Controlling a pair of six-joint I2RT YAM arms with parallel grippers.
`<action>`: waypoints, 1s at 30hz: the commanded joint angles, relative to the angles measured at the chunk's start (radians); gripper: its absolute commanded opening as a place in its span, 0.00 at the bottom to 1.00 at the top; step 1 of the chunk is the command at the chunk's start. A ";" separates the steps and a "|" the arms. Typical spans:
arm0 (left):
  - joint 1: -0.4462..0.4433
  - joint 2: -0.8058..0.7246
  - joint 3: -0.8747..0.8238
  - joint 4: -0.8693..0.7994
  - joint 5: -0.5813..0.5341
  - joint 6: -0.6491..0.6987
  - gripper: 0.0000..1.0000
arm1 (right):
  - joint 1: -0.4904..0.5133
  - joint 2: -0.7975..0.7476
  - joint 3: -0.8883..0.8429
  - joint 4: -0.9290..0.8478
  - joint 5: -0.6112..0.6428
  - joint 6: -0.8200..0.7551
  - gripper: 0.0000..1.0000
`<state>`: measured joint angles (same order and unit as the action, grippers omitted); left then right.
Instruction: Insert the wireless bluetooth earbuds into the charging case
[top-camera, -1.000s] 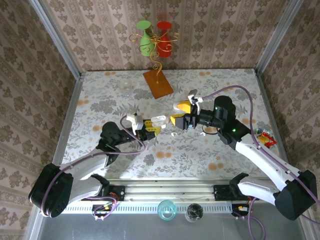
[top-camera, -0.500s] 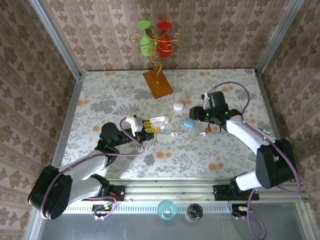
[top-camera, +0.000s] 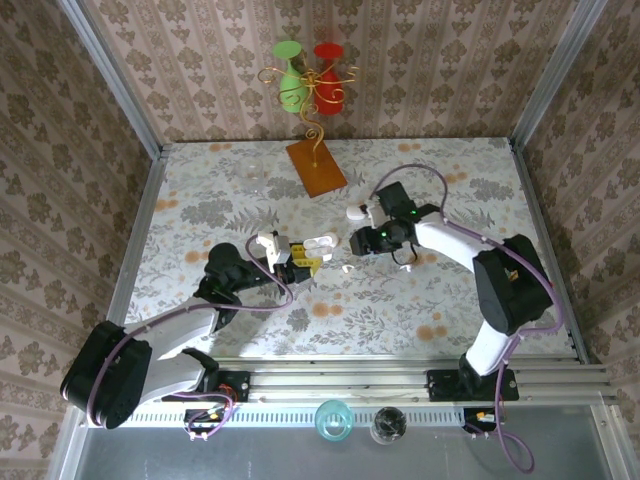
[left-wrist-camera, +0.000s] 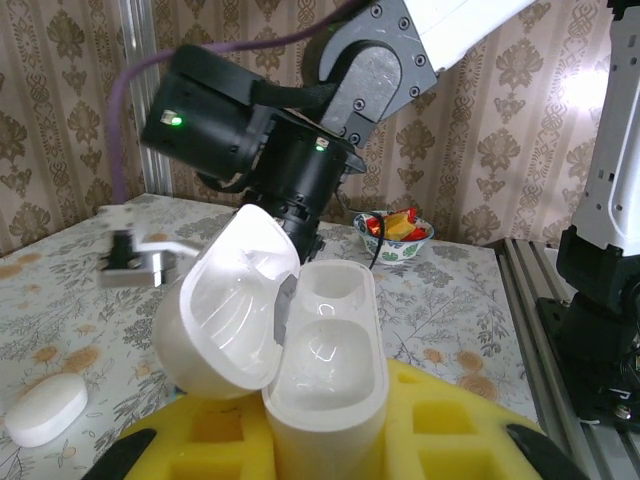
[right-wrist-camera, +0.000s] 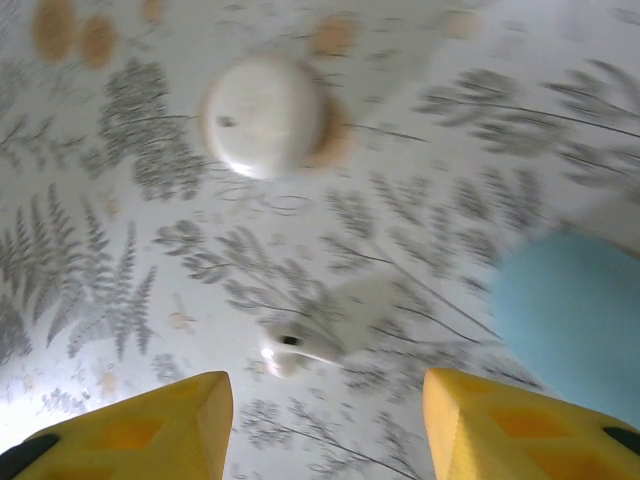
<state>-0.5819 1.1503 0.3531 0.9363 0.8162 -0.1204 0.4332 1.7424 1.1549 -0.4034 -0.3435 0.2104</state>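
- Two arms meet mid-table over the grey floral-print tabletop (top-camera: 200, 190), grippers near each other but apart
- L gripper (top-camera: 303, 256) w/ yellow fingers (left-wrist-camera: 440, 425) is clamped tight on a white clamshell charging case (left-wrist-camera: 325, 400); case stands upright, lid (left-wrist-camera: 235, 310) hinged open to the left, two sockets facing up
- R gripper (right-wrist-camera: 322, 400) points down at the table, its yellow pads (right-wrist-camera: 130, 430) standing apart w/ nothing btwn them
- Tiny white stemmed earbud (right-wrist-camera: 295, 348) lies on the table just beyond that gap, touching neither pad, not yet in the case
- Round white pebble-like case (right-wrist-camera: 263, 128) sits closed further off; light-blue pebble-like case (right-wrist-camera: 570, 320) is just beside the R pad
- From above, a small white earbud piece (top-camera: 348, 268) lies loose on the table btwn the two grippers; can't tell if it's the same one
- Small bowl of red and yellow sweets (left-wrist-camera: 397, 228) at the table's R edge
- Brown wooden board (top-camera: 317, 166) at the back carries a gold wire stand w/ a green and a red glass (top-camera: 310, 85)
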 joint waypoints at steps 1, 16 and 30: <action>-0.005 -0.004 0.006 0.058 0.029 -0.018 0.01 | 0.029 0.074 0.080 -0.090 -0.010 -0.104 0.53; -0.015 -0.023 -0.005 0.041 0.023 -0.010 0.02 | 0.056 0.262 0.229 -0.215 -0.071 -0.173 0.45; -0.021 -0.015 -0.008 0.042 0.024 -0.007 0.02 | 0.064 0.244 0.170 -0.218 -0.085 -0.186 0.36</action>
<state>-0.5972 1.1492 0.3531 0.9497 0.8196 -0.1268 0.4892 2.0068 1.3491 -0.5827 -0.4026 0.0429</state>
